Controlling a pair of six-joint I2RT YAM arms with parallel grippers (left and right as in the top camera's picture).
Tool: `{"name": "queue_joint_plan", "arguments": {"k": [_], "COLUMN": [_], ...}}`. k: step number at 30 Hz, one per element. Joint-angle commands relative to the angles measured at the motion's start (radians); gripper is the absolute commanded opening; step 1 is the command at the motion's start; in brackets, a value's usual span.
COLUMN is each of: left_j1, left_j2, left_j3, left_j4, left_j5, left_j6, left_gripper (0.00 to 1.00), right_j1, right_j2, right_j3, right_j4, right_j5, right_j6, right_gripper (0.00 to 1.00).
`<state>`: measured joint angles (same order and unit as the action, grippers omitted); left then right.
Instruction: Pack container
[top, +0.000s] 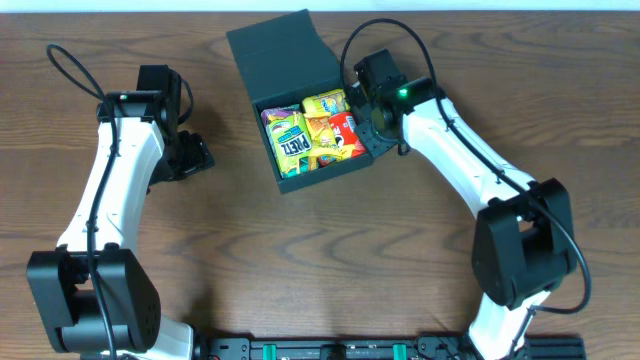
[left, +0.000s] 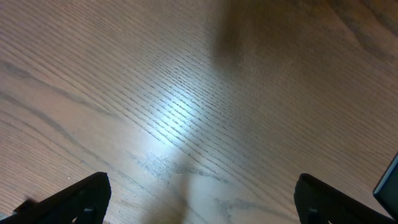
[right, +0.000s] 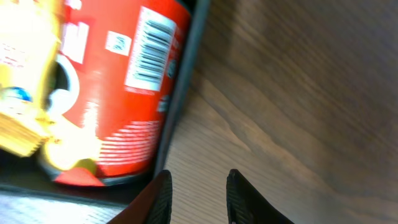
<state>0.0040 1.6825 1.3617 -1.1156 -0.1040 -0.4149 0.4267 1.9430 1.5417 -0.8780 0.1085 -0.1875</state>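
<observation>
Container (top: 283, 55) sits just left of right gripper (right: 198, 182), flap lid up, snack packets (top: 310, 130) filling it. Right jaws narrowly parted, empty. Left gripper (left: 205, 199) spread wide, empty, container well off. Packing looks done; lid closing left.

One container (top: 283, 52) and at least four snack packets (top: 291, 140).

Container (top: 322, 177): dark teal-black matte square box, upright on worktop (top: 300, 270), far centre, turned askew to the worktop edge. Hinged flap lid (top: 282, 52) open, leaning back on far side. Interior filled with snack packets (top: 312, 132): green-yellow, yellow, orange, red. Red packet pressed against right wall.
</observation>
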Motion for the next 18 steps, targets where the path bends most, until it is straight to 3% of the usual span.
{"name": "queue_joint_plan", "arguments": {"k": [1, 8, 18], "left_j1": [0.003, 0.003, 0.003], "left_j2": [0.004, 0.005, 0.005], "left_j3": [-0.004, -0.004, -0.004], "left_j4": [-0.002, -0.002, -0.002], "left_j5": [0.0, 0.0, 0.0], "left_j6": [-0.004, -0.004, -0.004], "left_gripper": [0.95, 0.95, 0.95], "right_j1": [0.0, 0.012, 0.013], "right_j2": [-0.031, -0.032, -0.032], "right_j3": [-0.003, -0.018, -0.088], "right_j4": [0.01, -0.019, 0.042], "right_j5": [-0.055, -0.091, -0.09], "right_j6": [0.022, 0.03, 0.03], "right_gripper": [0.31, 0.36, 0.28]}}
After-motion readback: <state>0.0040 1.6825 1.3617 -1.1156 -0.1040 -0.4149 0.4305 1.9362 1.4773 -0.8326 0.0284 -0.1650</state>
